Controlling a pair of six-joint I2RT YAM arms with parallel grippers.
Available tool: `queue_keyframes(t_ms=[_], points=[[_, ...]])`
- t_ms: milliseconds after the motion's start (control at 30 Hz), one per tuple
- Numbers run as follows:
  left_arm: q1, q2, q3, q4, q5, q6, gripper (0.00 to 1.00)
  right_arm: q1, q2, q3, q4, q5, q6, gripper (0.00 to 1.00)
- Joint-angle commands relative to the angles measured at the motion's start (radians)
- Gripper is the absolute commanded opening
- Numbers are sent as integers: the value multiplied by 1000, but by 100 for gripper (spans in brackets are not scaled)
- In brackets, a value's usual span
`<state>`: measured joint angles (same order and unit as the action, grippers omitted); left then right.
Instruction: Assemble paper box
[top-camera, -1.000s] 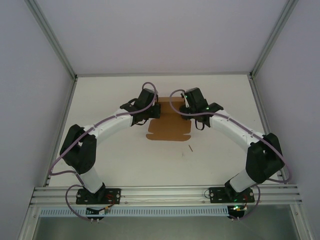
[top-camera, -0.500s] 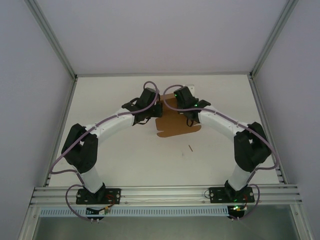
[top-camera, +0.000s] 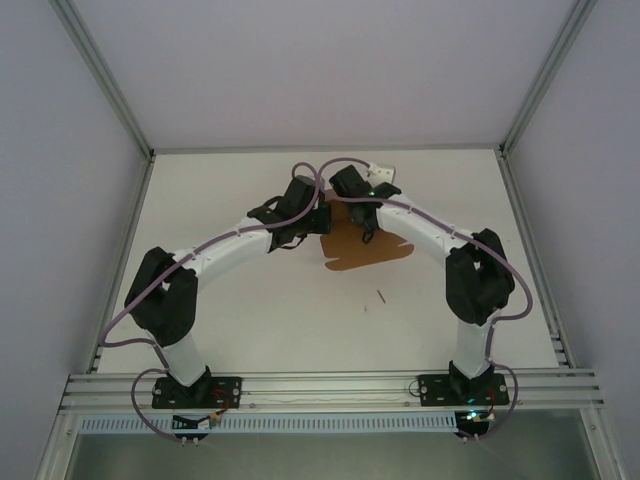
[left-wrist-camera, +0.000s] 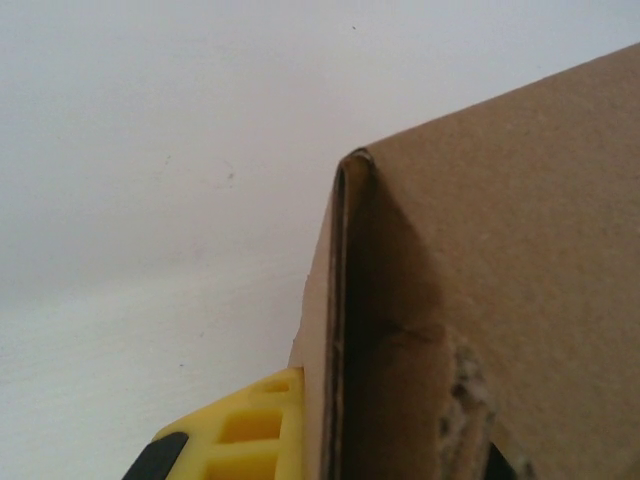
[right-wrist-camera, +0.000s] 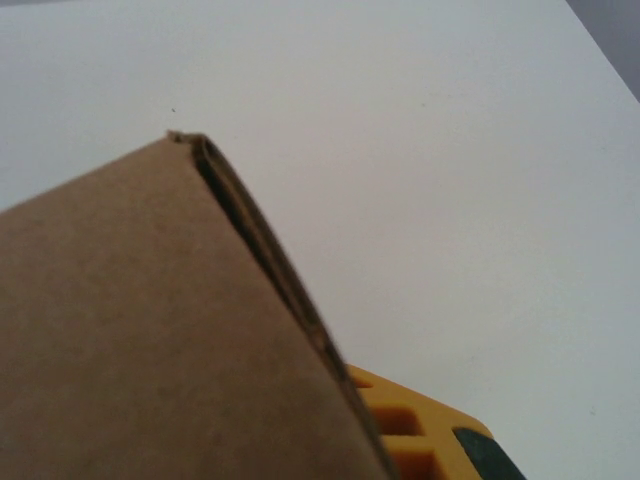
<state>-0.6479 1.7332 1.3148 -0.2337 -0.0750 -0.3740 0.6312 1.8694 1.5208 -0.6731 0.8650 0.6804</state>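
Sitting in left hand (top-camera: 316, 220): paper box (top-camera: 362, 250)

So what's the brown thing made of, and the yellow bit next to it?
The paper box looks like brown cardboard, dull and fibrous: its folded edge shows layers, and one spot is scuffed rough. The yellow pad is probably moulded plastic, smooth with square holes.

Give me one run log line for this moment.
task: assemble paper box | left hand: shut on it | right hand: shut on it | edge: folded double
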Motion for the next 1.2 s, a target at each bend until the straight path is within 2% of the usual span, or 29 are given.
queue_keyframes(t_ms=[0, 133, 267, 400, 500, 600, 667, 767, 833, 900, 1067, 1100, 1167], points=[[28, -31, 31, -134, -86, -8, 0, -102, -50, -134, 78, 133, -77, 0], [28, -22, 33, -121, -54, -2, 0, -105, -173, -305, 443, -186, -195, 0], [27, -12, 35, -114, -36, 6, 0, -106, -264, -389, 623, -397, -282, 13], [27, -6, 38, -111, -27, 14, 0, -105, -368, -463, 707, -651, -361, 55], [27, -2, 41, -108, -10, 21, 0, -105, -441, -505, 718, -819, -402, 76], [28, -1, 41, -107, 1, 28, 0, -106, -504, -534, 695, -820, -405, 84], [27, -5, 41, -106, 9, 40, 0, -107, -541, -542, 657, -767, -408, 88], [28, -11, 47, -121, 43, 107, 0, -106, -598, -560, 613, -679, -403, 100], [29, -14, 57, -158, 72, 208, 0, -107, -632, -564, 570, -607, -388, 100], [30, -4, 91, -254, 136, 364, 0, -114, -673, -560, 499, -552, -368, 100], [17, 52, 181, -532, 319, 670, 0, -146, -760, -547, 320, -505, -297, 100], [5, 54, 175, -557, 317, 729, 0, -154, -772, -549, 298, -505, -287, 100], [-23, 66, 169, -602, 245, 813, 0, -167, -795, -565, 275, -506, -278, 100]])
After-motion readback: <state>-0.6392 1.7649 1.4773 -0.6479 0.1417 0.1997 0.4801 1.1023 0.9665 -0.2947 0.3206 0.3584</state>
